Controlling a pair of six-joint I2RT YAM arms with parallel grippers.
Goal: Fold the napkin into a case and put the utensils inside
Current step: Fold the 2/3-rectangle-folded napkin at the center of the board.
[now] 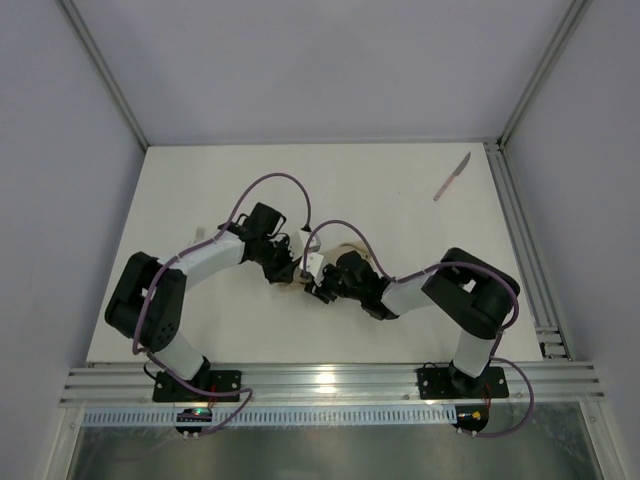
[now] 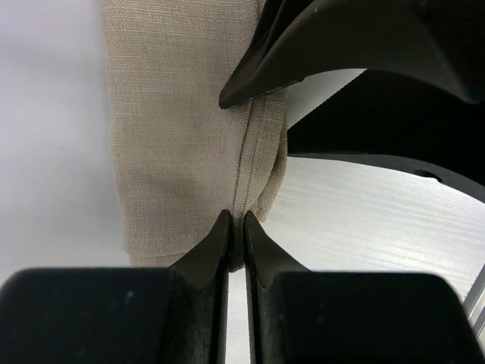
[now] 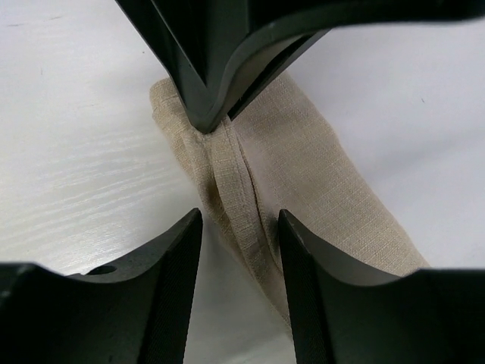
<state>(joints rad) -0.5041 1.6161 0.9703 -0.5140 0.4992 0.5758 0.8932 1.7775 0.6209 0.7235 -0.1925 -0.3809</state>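
- Standing by the rig, here's what I see: the two arms meet nose to nose in the middle of the table [image 1: 400,210], with the napkin [image 2: 174,136] pinned between them. From overhead it's mostly hidden under the wrists.
- The left gripper [image 2: 236,216] is pinched tight on the stitched hem [image 3: 231,174], with just the thickness of the cloth between its tips.
- The right gripper [image 3: 240,216] has its jaws roughly halfway apart, straddling that same hem ridge. It has hold of nothing that I can see (though one tip looks to be brushing the cloth in the left wrist view).
- This is the relation that matters: the napkin is already folded into a long narrow band, and the hem runs along its length straight from one gripper to the other. My guess is the right one only has to close where it is to get a second grip on the edge.
- The knife [image 1: 452,177] lies well apart at the far right corner, pink handle toward the middle and blade toward the corner. The right arm is clearly the nearer one for it. I can't spot a second utensil anywhere.
- The surface is white with a faint grain, flat and matte.
- The room is plain pale walls [image 1: 300,60], with aluminium rails [image 1: 330,385] along the near edge and up the right side (pretty sparse).
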